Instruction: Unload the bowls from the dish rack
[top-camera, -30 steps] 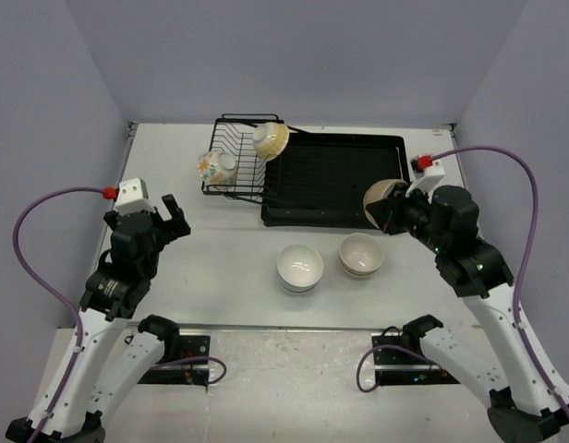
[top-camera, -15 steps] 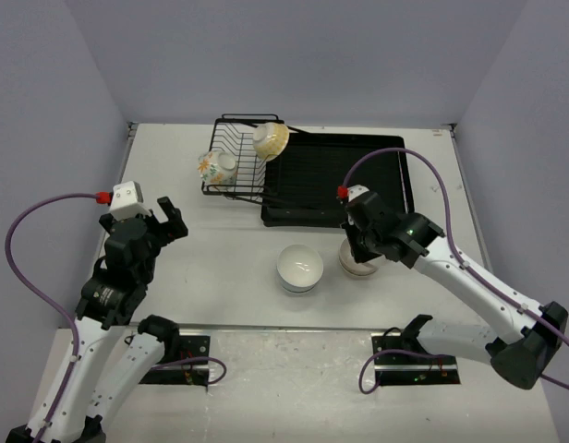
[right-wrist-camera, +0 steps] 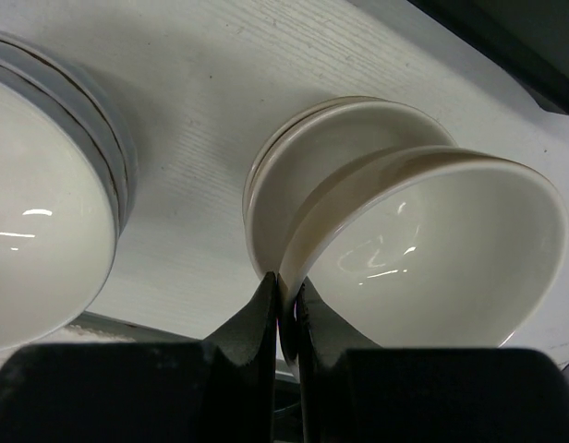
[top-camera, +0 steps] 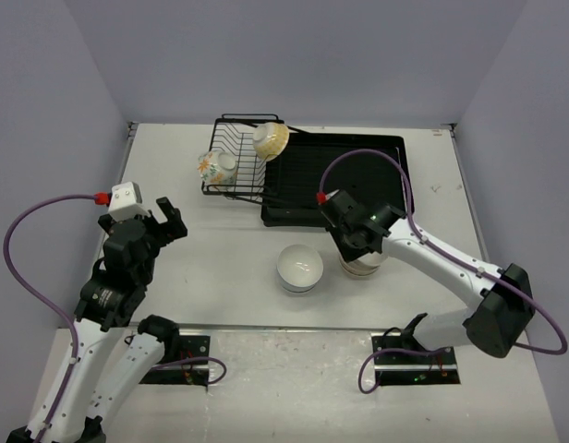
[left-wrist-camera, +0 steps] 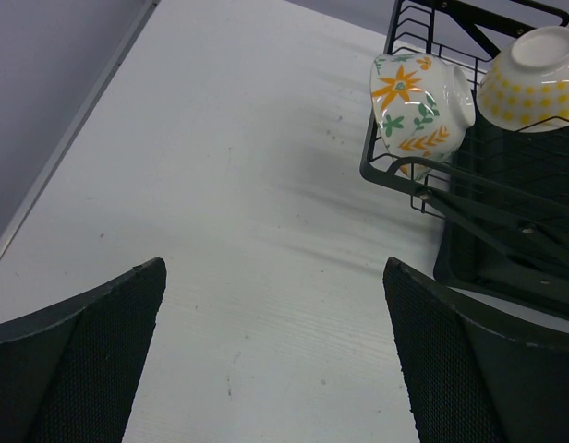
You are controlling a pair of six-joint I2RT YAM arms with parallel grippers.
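Bowl stacks stood on the table (top-camera: pixel 220 249) in front of the drain tray (top-camera: pixel 289 198): a white stack (top-camera: pixel 299 268) and, just to its right, a cream stack (right-wrist-camera: pixel 312 157). My right gripper (right-wrist-camera: pixel 284 288) was reached in over that cream stack, its jaws pressed nearly together and pinching the near rim of a cream bowl (right-wrist-camera: pixel 432 240). One finger was inside the rim and the other outside. That bowl hung tilted, mouth up, its far side over the top bowl of the cream stack. I could not tell from my wrist view whether it touched the bowl beneath.

Two more bowls sat in the wire basket of the dish rack (top-camera: pixel 236 175), at the far left of the tray. A flowered bowl (left-wrist-camera: pixel 418 101) lay on its side at the basket's near left corner, leaning on the wires. A yellow-dotted bowl (left-wrist-camera: pixel 534 78) was just beside it, toward the tray, tipped bottom up.

My left gripper (top-camera: pixel 169 214) hung over bare table, well apart from the rack, with its jaws spread wide and nothing between them.
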